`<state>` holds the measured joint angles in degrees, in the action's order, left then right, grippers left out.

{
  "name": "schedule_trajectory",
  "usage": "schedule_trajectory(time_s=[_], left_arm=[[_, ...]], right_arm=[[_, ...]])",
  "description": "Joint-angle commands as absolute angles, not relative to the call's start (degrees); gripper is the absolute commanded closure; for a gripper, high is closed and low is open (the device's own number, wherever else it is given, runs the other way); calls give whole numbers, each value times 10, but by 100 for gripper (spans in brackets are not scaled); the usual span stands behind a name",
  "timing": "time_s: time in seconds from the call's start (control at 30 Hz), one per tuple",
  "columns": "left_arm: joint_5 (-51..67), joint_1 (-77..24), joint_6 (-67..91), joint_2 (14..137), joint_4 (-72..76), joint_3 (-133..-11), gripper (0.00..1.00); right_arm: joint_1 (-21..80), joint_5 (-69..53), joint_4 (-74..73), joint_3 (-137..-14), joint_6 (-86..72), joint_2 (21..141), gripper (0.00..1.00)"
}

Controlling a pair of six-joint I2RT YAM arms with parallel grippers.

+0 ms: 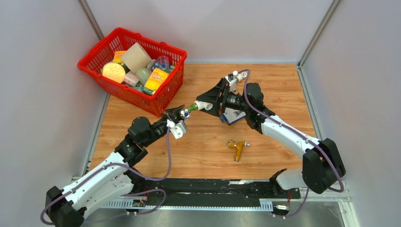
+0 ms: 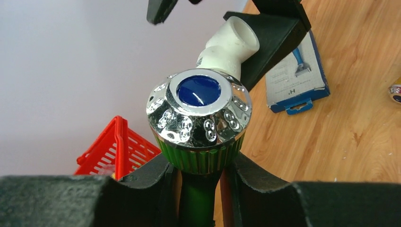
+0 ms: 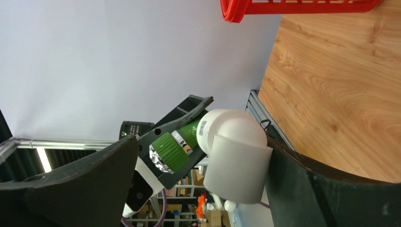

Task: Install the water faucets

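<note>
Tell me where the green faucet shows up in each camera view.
Top external: green faucet close to the picture's centre.
Left wrist: green faucet fills the lower centre, with its chrome knob facing the camera.
Right wrist: green faucet sits in the lower centre, just left of the elbow.
Shared landmark: white elbow fitting at the faucet's end.

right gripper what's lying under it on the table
A flat grey packet picturing a blue razor lies on the wooden table below the right gripper. The top view shows only its front half; the arm covers the rest.
</note>
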<state>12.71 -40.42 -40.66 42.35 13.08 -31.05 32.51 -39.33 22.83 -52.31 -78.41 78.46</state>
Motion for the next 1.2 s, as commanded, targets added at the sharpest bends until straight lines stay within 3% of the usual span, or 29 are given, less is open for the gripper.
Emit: schedule_trajectory(time_s=[0.0, 0.23, 0.43, 0.73, 0.87, 1.07, 1.17], left_arm=[[113, -396, -347, 431, 160, -337, 100], [167, -373, -195, 452, 135, -397, 100], [229, -322, -14, 475, 140, -416, 100], [375, -253, 214, 483, 210, -423, 100], [459, -239, 294, 501, 269, -425, 100], [504, -236, 389, 529, 373, -430, 100], [492, -236, 397, 540, 387, -423, 100]], right_arm=[[298, -401, 211, -529, -762, 751, 0], [187, -440, 186, -526, -634, 711, 0], [145, -451, 156, -553, -411, 629, 0], [166, -499, 261, -450, -108, 480, 0], [199, -539, 236, -432, 35, 456, 2], [234, -581, 191, -454, 117, 472, 4], [253, -536, 197, -441, 120, 479, 7]])
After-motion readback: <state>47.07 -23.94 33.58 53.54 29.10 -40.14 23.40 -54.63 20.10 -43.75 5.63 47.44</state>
